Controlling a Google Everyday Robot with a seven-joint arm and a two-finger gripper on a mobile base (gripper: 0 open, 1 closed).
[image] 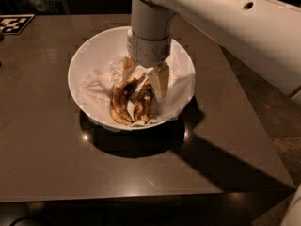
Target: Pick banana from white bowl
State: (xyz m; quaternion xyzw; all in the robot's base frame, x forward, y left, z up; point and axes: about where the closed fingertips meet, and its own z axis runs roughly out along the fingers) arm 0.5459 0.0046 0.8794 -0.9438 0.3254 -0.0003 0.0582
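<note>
The white bowl stands in the middle of the dark table, lined with crumpled white paper. Two brown-blotched bananas lie in it side by side: a curved one on the left and another on the right. No sticker shows, so I cannot tell which is the task's banana. My gripper reaches down into the bowl from above. Its fingers are apart, one on each side of the bananas' upper ends; the right finger is close against the right banana. The wrist hides the bowl's far side.
The dark table ends near the bottom and at the right, with floor beyond. A black-and-white marker tag lies at the far left corner. My white arm crosses the upper right.
</note>
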